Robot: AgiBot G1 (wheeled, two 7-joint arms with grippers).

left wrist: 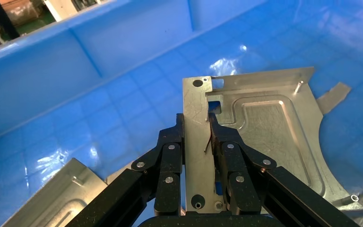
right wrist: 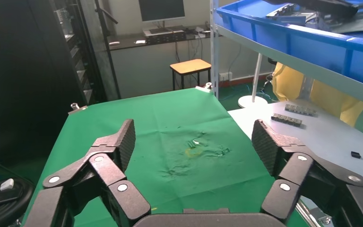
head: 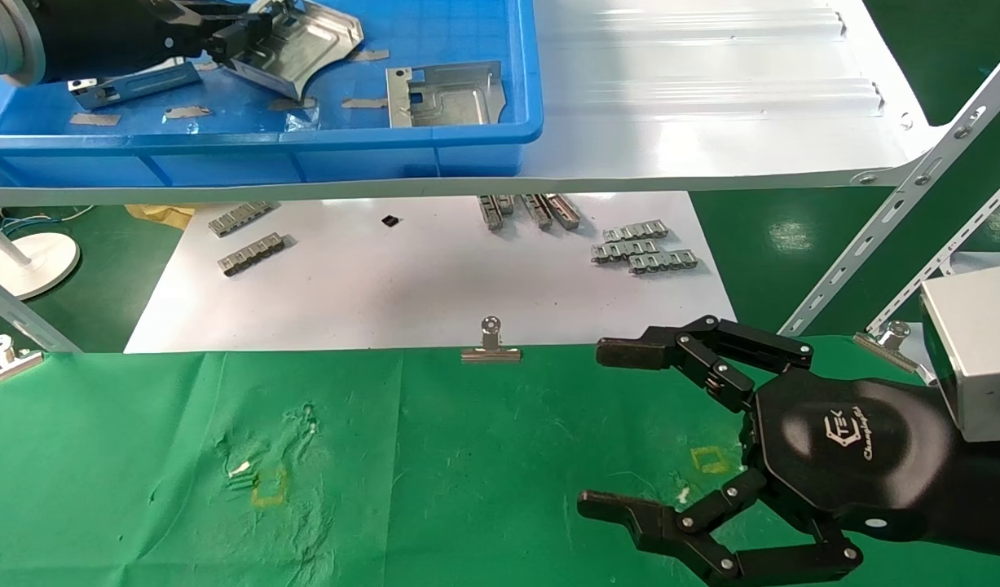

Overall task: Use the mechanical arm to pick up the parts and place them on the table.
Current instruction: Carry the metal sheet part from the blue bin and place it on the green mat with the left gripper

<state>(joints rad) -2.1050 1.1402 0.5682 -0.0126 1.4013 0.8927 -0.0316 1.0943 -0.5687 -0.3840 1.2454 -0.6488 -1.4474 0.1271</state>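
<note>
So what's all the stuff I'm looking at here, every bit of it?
Brackets: three, silver, in the bin; one gripped, one lying at the bin's right end, one at its left end.
Bin: one, blue, on the shelf.
Shelf: one, glossy white, above the sheet.
Clip strips: several, grey, scattered on the sheet.
Sheet: one, white, beyond the table.
Binder clips: three, silver, along the table's far edge.
Table: one, green cloth.
Lamp base: one, white, on the floor at left.
Left gripper: black, in the bin, shut on a bracket.
Right gripper: black, open, over the table.
</note>
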